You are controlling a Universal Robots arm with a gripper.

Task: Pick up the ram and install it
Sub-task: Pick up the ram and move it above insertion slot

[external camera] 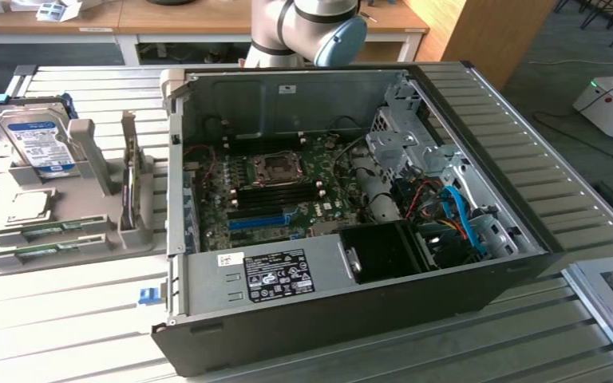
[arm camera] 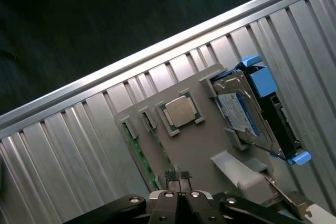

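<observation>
The end effector (arm camera: pixel 178 178) hangs with its dark fingertips pressed together, gripping nothing, over the near part of a grey holder (arm camera: pixel 205 148) that sits on the slatted metal worktop (arm camera: pixel 63 145). The ram (arm camera: pixel 137 153), a slim green stick, lies flat in a slot along the holder's outer edge, close beside the fingertips and not gripped. A second green stick (external camera: pixel 49 228) lies flat in the next slot, parallel to it. Past these, a square processor (arm camera: pixel 181 111) rests in its own recess. Farther along the holder, a hard drive (arm camera: pixel 244 114) in a blue-cornered caddy leans upright in a stand. In the exterior view the holder stands at the exterior view's left of an open computer case (external camera: pixel 338 319), just beside its wall, with an expansion card (external camera: pixel 128 179) standing on edge between them. Inside the case the motherboard (external camera: pixel 274 191) lies exposed with a blue slot (external camera: pixel 255 221). The robot arm (external camera: pixel 306 28) rises beyond the case's far wall.
</observation>
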